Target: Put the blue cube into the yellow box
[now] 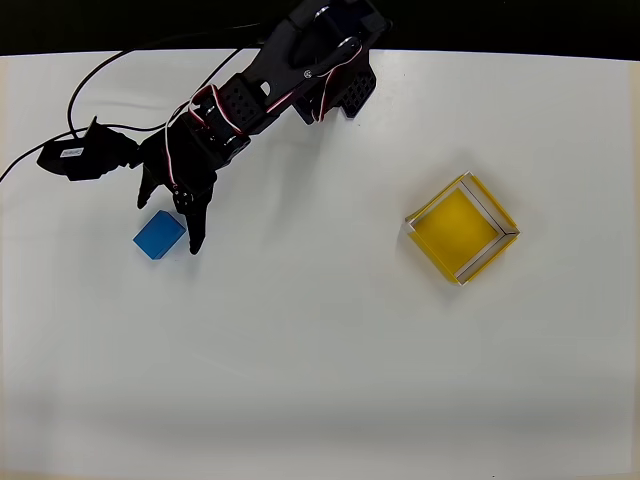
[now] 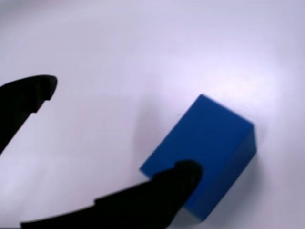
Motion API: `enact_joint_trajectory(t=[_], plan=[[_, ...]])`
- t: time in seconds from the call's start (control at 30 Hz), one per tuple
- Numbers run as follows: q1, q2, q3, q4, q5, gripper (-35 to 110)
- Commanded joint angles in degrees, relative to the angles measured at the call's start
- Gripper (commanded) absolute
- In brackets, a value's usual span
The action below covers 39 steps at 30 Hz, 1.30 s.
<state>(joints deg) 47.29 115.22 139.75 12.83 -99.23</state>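
The white counter [image 1: 320,360] is carrying the yellow box [image 1: 462,228] well off to the right in the overhead view. The black arm [image 1: 290,75] is reaching down-left, its claw [image 1: 170,222] spread and empty. The blue cube [image 1: 159,236] is sitting by one fingertip; it looks light, rigid, smooth-faced, best pinched across opposite flat sides.

overhead looks down; wrist close; share blue cube [image 1: 159,236].

A bare test bench rather than a home or shop, by the look of it. The plain white table [image 1: 320,380] spreads under the gripper [image 1: 170,222], with loose black cables [image 1: 100,75] trailing behind it toward a dark edge
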Motion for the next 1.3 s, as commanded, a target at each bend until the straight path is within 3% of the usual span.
enact_joint_trajectory(t=[0.0, 0.23, 0.87, 1.27], plan=[[1.7, -1.9, -6.8, -5.4, -0.1, 52], [2.3, -12.0, -8.2, -11.8, 0.8, 52], [3.3, -27.3, -13.8, -17.4, 4.8, 48], [2.0, -29.1, -14.4, -20.5, 9.7, 32]])
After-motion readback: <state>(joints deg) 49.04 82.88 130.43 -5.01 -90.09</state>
